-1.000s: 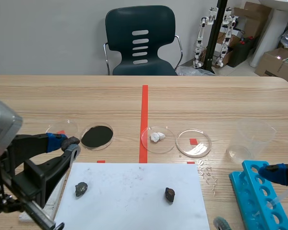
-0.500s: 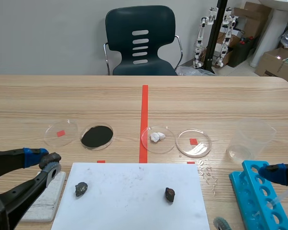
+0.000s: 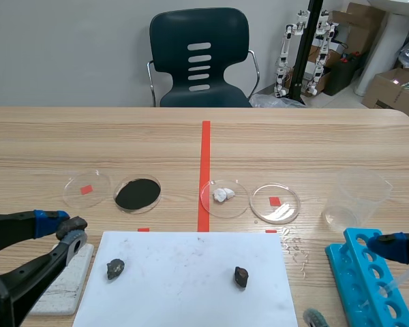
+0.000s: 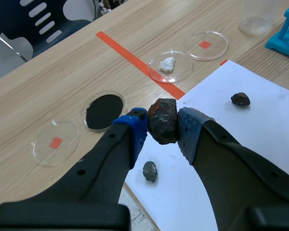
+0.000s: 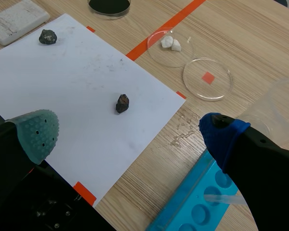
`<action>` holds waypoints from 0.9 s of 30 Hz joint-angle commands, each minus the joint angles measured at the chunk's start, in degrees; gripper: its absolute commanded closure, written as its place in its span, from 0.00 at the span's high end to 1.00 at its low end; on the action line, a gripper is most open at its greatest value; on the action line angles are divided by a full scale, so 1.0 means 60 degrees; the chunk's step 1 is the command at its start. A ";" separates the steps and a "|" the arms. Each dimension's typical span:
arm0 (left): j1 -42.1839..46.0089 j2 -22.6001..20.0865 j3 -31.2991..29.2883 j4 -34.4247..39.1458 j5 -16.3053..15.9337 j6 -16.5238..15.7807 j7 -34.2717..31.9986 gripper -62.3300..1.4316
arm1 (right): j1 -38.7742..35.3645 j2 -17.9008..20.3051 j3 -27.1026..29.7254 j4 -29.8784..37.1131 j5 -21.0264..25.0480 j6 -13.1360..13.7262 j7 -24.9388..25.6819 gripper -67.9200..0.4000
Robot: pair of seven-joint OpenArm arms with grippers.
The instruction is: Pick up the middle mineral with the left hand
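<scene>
wood table (image 3: 293, 136), 2 minerals (image 3: 115, 269) (image 3: 241, 276) on paper (image 3: 184, 293), left gripper (image 4: 162, 127) clamps 3rd mineral (image 4: 163, 119), right gripper (image 5: 130, 132) released

The left pincer (image 4: 162, 128) grips a dark reddish mineral (image 4: 163, 120) above the white paper (image 4: 265, 125).

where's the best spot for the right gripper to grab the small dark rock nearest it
Probably grip the dark rock across its shorter width, coming straight down: it lies low and alone on the white paper, elongated, so the open right gripper can straddle it.
</scene>
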 commanded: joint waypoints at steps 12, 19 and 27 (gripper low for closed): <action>-0.0051 0.0098 0.0051 0.0127 -0.0025 0.0029 -0.0200 0.21 | 0.0058 0.0051 0.0033 0.0120 0.0106 -0.0025 0.0178 0.90; -0.0058 0.0098 0.0051 0.0127 -0.0022 0.0168 -0.0200 0.21 | 0.0058 0.0051 0.0033 0.0120 0.0106 -0.0025 0.0178 0.90; -0.0055 0.0098 0.0051 0.0127 -0.0022 0.0160 -0.0204 0.21 | 0.0058 0.0051 0.0033 0.0120 0.0106 -0.0025 0.0178 0.90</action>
